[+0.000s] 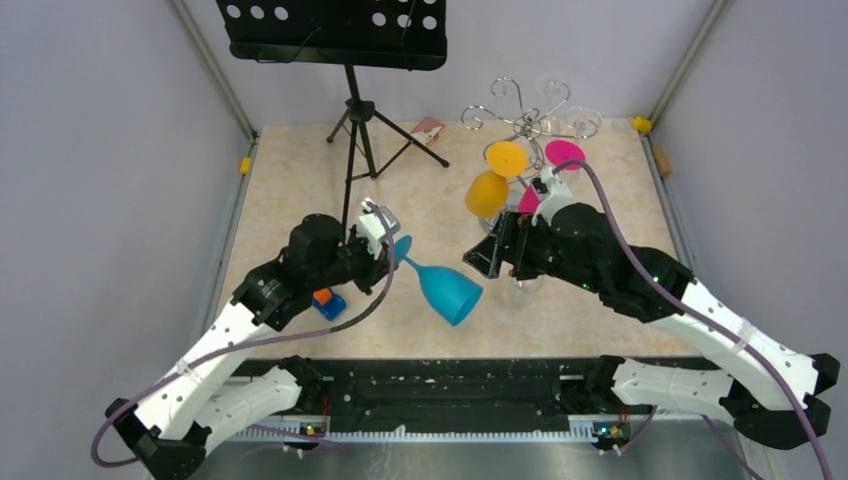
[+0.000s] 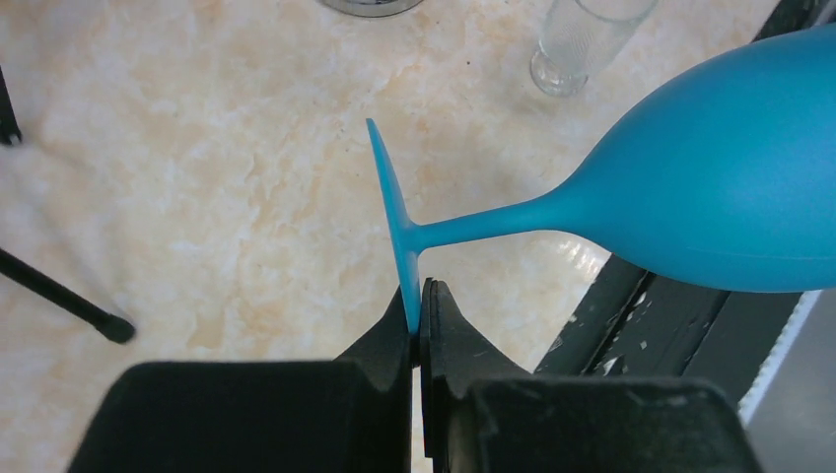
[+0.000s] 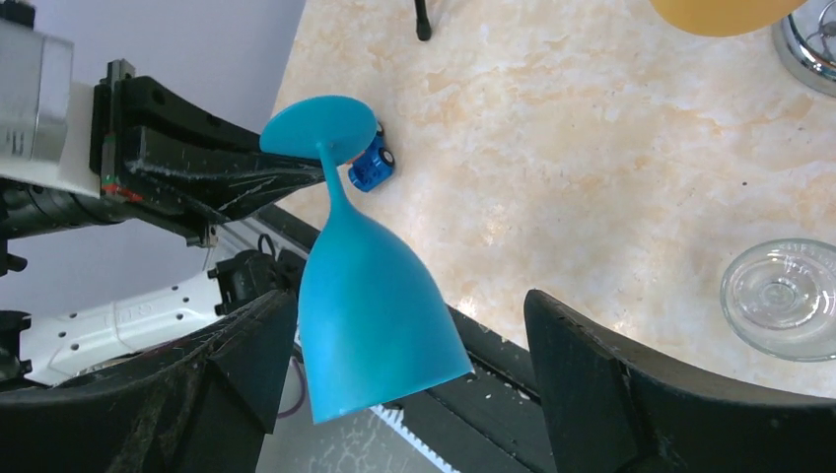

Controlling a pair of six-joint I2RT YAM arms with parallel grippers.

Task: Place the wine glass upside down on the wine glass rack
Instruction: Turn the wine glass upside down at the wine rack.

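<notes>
A blue wine glass (image 1: 448,288) is held tilted above the table, foot up-left, bowl down-right. My left gripper (image 1: 392,246) is shut on the rim of its foot; the left wrist view shows the jaws (image 2: 418,301) pinching the thin foot edge, with the bowl (image 2: 710,197) at the right. My right gripper (image 1: 490,262) is open beside the bowl. In the right wrist view the bowl (image 3: 370,305) hangs between its spread fingers (image 3: 409,296) without touching them. The chrome wine glass rack (image 1: 520,115) stands at the back right.
An orange glass and a pink glass (image 1: 565,153) hang upside down on the rack. A clear glass (image 1: 523,289) stands under my right arm. A black music stand (image 1: 335,30) is at the back left. A small blue and orange toy (image 1: 327,302) lies near my left arm.
</notes>
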